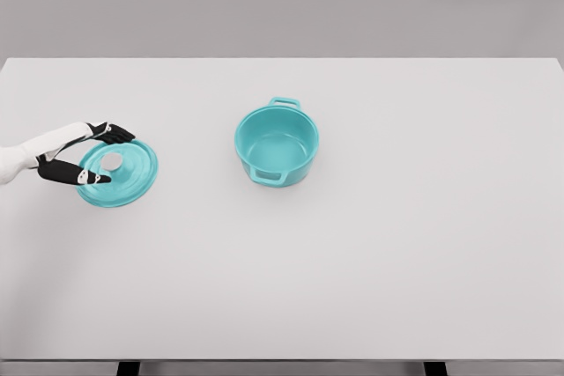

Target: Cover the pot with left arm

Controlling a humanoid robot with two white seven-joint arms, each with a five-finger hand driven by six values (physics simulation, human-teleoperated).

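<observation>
A teal pot (277, 144) with two handles stands uncovered near the middle of the white table (397, 253). Its round teal lid (123, 174), with a grey knob (113, 161) on top, lies flat on the table at the left. My left hand (95, 156) comes in from the left edge and reaches over the lid's left side. Its black fingers (113, 134) are spread above and below the knob, not closed on it. The lid is about a pot's width to the left of the pot.
The table's far edge runs along the top and its front edge along the bottom of the view. Nothing else lies on it.
</observation>
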